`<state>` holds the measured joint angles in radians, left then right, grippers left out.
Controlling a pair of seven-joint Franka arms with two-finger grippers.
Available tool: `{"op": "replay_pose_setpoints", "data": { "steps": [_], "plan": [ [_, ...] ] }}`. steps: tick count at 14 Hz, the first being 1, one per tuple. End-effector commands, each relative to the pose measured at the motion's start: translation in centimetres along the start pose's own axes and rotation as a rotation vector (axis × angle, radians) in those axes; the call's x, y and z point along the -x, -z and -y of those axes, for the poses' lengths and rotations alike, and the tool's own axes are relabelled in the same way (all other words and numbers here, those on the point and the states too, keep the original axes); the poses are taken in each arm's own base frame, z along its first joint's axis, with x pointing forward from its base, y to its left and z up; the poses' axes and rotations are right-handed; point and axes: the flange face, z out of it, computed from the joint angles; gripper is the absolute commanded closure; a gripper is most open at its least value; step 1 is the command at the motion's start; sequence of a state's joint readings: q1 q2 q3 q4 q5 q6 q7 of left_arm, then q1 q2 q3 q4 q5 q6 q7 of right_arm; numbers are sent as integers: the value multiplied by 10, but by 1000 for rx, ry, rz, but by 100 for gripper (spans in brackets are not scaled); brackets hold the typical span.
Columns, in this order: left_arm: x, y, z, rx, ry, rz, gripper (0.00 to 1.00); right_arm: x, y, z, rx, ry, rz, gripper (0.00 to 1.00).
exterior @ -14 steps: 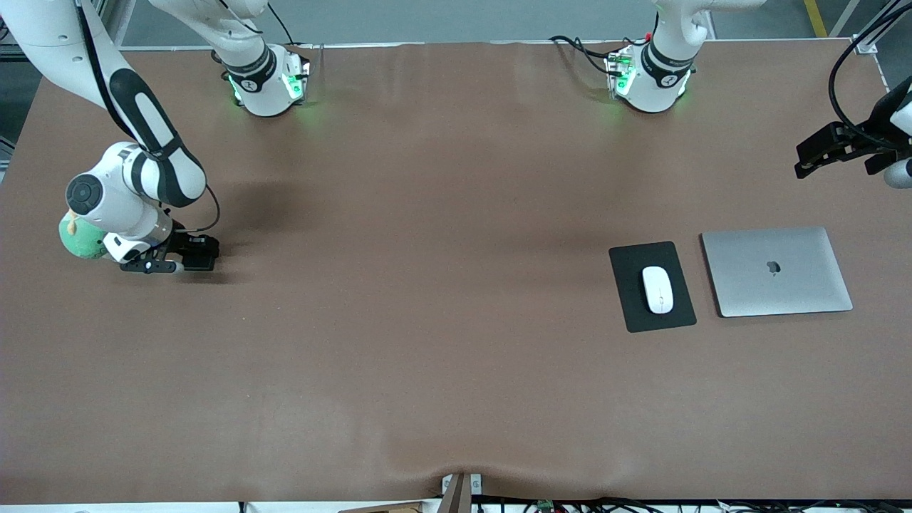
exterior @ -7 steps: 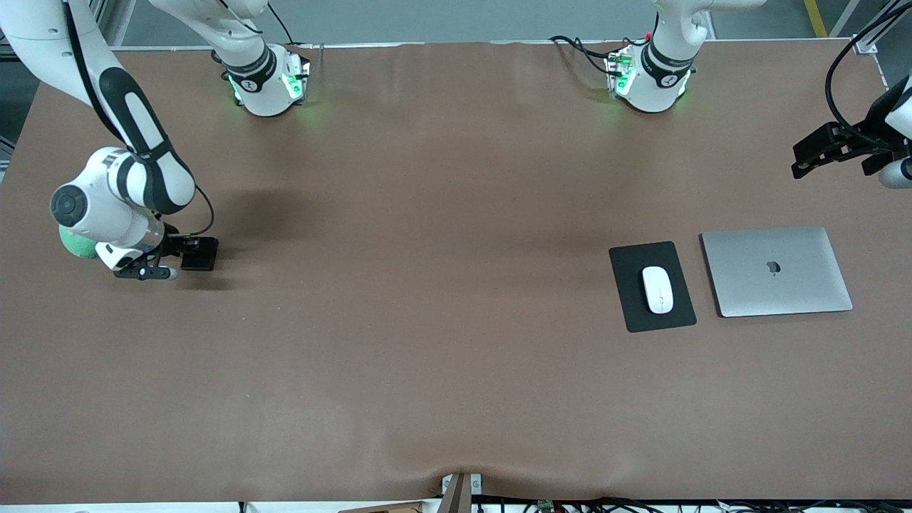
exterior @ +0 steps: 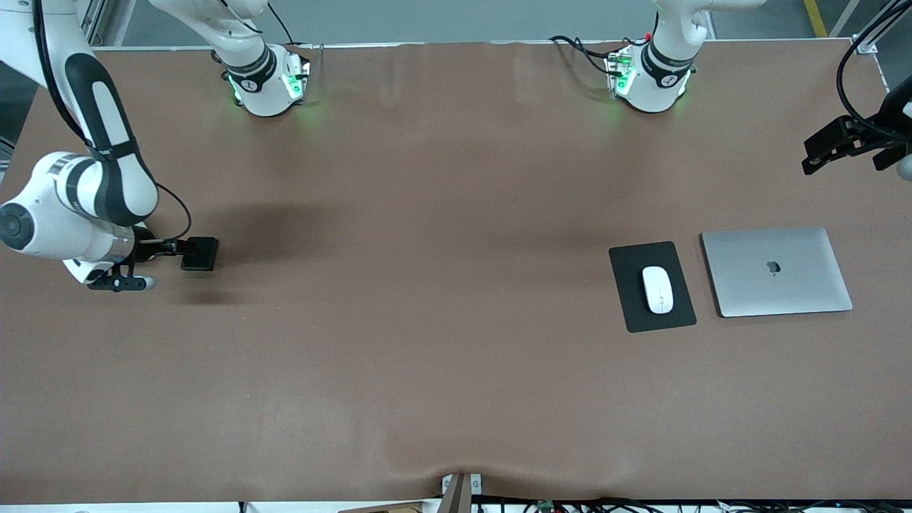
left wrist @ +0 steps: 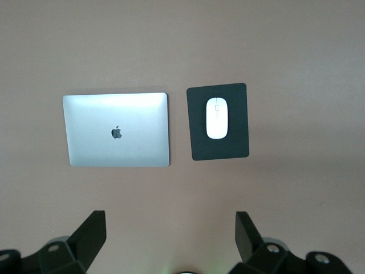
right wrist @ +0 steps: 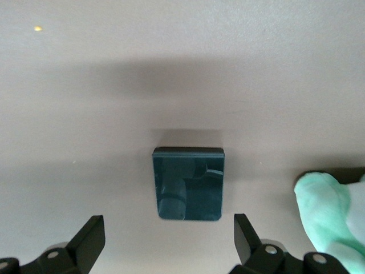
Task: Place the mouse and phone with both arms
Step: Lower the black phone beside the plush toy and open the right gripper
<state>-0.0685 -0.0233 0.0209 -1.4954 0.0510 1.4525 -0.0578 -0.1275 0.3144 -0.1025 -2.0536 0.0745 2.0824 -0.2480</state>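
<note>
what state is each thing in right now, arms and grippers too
mouse: lying flat on the black pad, untouched
phone: flat on the table, free of any grip
laptop: lid closed, beside the pad
right gripper: open, over the phone
left gripper: open, raised over the table at the left arm's end

Closed silver laptop (exterior: 776, 271) beside black pad (exterior: 652, 286); green plush (right wrist: 332, 212)

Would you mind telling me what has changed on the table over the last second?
The right tool has let go of the phone and drawn back toward its end of the table, open; the phone lies flat on the table. The left tool shifted slightly, open, over its end. The mouse on its pad and the laptop stayed put.
</note>
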Motion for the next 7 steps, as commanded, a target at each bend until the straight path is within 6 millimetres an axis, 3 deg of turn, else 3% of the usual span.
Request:
{"op": "replay_pose_setpoints", "data": {
  "steps": [1, 7],
  "plan": [
    [7, 4, 3, 7, -15, 9, 0, -5, 49, 1, -5, 17, 45, 0],
    [7, 5, 2, 16, -18, 9, 0, -3, 124, 16, -22, 36, 122, 0]
  ]
}}
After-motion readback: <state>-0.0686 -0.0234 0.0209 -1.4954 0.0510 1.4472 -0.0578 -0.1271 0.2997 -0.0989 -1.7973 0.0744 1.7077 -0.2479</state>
